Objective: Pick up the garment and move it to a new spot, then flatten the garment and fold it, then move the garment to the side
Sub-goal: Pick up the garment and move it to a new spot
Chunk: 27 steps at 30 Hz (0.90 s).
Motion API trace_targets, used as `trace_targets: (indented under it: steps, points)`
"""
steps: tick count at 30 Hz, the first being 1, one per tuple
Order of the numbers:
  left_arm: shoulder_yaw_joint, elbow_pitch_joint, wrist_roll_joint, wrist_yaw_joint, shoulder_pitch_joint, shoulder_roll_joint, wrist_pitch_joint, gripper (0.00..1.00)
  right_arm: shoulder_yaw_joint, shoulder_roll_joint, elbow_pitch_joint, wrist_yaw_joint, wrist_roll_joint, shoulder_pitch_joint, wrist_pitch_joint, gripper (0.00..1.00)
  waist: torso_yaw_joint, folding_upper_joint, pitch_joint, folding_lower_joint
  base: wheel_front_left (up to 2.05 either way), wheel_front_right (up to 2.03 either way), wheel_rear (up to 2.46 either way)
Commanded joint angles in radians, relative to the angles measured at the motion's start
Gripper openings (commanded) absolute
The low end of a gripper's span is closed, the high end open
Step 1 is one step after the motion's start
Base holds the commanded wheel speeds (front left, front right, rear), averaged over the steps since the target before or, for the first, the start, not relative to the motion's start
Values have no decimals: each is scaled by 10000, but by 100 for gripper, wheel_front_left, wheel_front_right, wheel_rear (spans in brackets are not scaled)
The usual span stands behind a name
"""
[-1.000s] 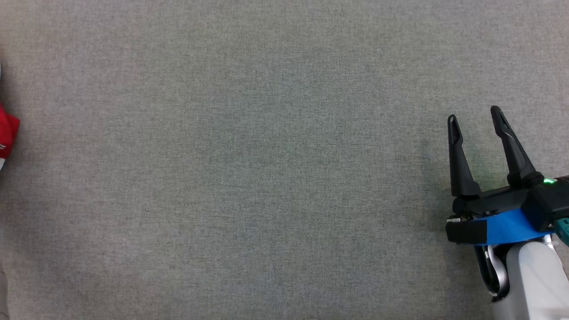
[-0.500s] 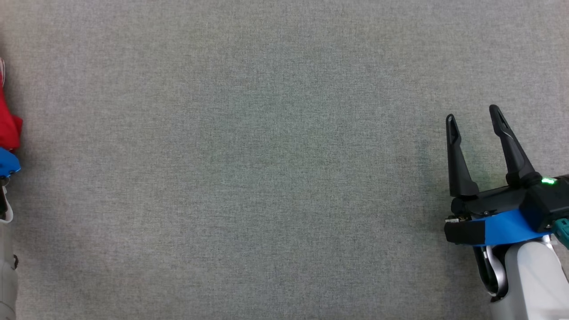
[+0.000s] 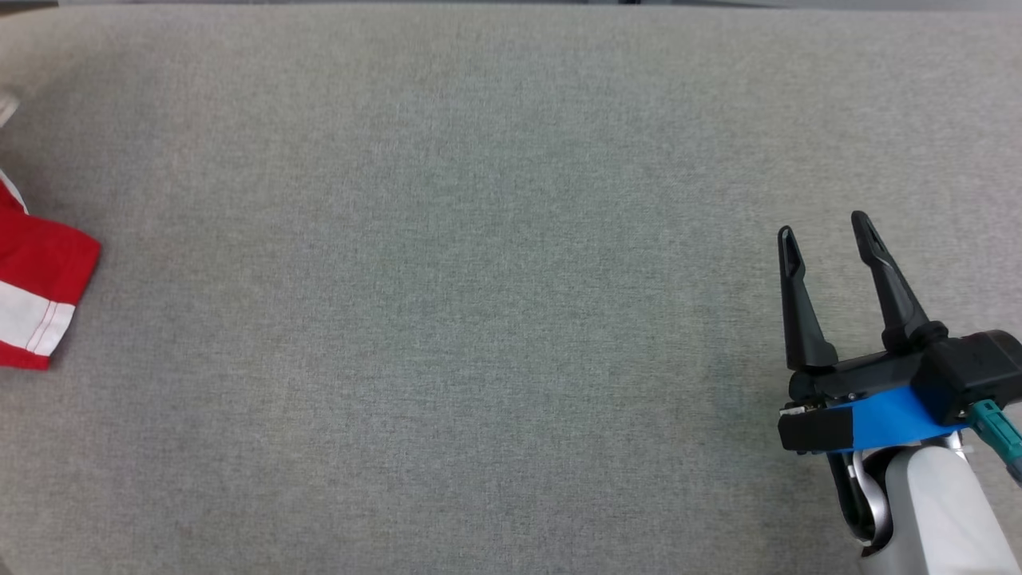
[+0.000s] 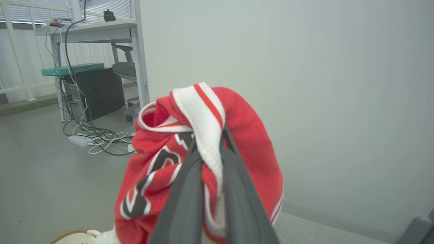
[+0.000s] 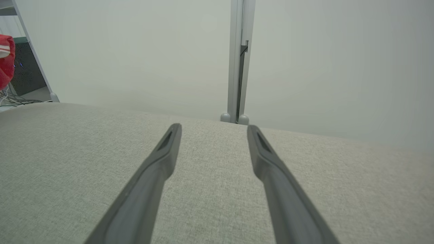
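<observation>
Left pincer [image 4: 208, 140] clamps the garment [image 4: 252, 149]; right pincer [image 3: 824, 233] holds its fingers spread wide.

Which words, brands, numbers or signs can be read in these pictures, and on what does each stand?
None can be read.
The garment bears black, white-edged letters, but its folds hide most of each: unreadable.

Table [image 3: 479, 319]: garment [image 3: 36, 295] far left, right gripper [image 3: 825, 225] far right.
</observation>
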Motion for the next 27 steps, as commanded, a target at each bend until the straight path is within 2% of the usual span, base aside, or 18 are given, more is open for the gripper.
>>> trace_targets:
  steps: [1, 9, 17, 22, 27]
  points:
    - [-204, -710, 61, -10, 106, 32, -47, 0, 48, 54, 87, 1, 88, 126, -10, 100, -152, 2, -294, 2, 0, 0, 0]
    - [-1571, -3256, 5, -12, -338, 210, -49, 0, 181, 215, 314, 1, 474, 281, -10, 100, -743, 2, -1006, 2, 0, 0, 0]
    - [-3140, -5210, -376, -10, -1123, 10, 606, 0, 501, 241, 391, 1, 1219, 486, -10, 100, -1994, 2, -1367, 2, 0, 0, 0]
    - [-4055, -5913, -538, -10, -1524, -424, 1065, 0, 692, 240, 412, 1, 1679, 609, -12, 100, -2848, 2, -1476, 2, 0, 0, 0]
    - [-4982, -5985, -532, -10, -1241, -917, 1357, 0, 837, 241, 446, 1, 1916, 665, -9, 100, -3508, 2, -1562, 2, 0, 0, 0]
